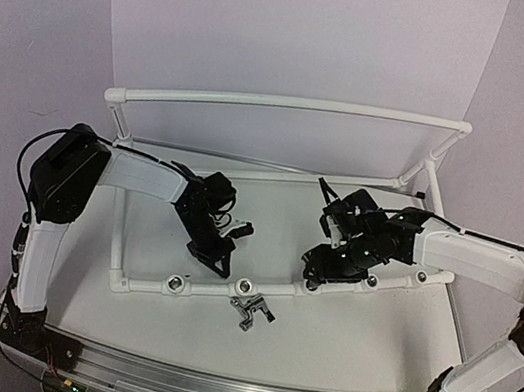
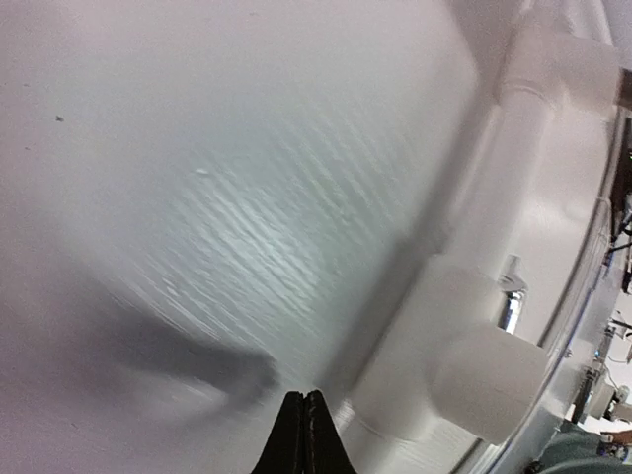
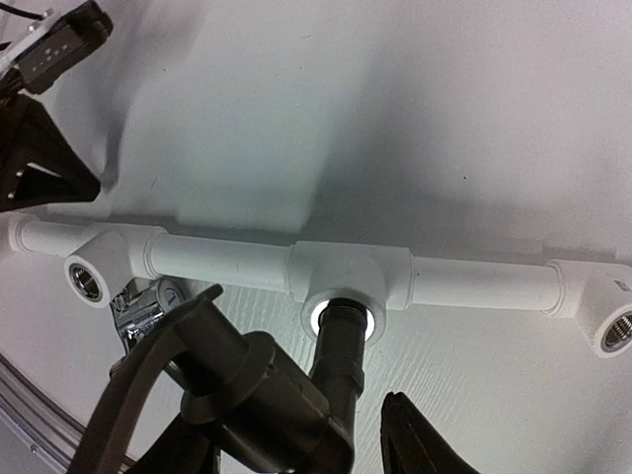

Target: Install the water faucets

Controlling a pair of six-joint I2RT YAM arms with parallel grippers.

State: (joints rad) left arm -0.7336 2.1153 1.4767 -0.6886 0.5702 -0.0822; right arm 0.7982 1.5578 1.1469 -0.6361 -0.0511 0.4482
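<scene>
One dark grey water faucet (image 3: 286, 405) stands with its threaded stem in the silver-ringed socket (image 3: 345, 318) of the middle tee on the white pipe frame (image 3: 227, 262). My right gripper (image 3: 296, 434) straddles this faucet's body; its right finger (image 3: 415, 439) stands a little clear of the stem, so the jaws are open. A second faucet (image 1: 251, 311) lies loose on the table in front of the frame and shows as a shiny piece (image 3: 143, 311) in the right wrist view. My left gripper (image 2: 304, 400) is shut on nothing, just over the table beside the frame.
The pipe frame (image 1: 140, 284) carries more open sockets (image 1: 173, 285) along its front bar, and a tall rail (image 1: 288, 104) runs across the back. White walls close in the table behind it. The left arm's wrist (image 3: 54, 44) hangs over the frame's left half.
</scene>
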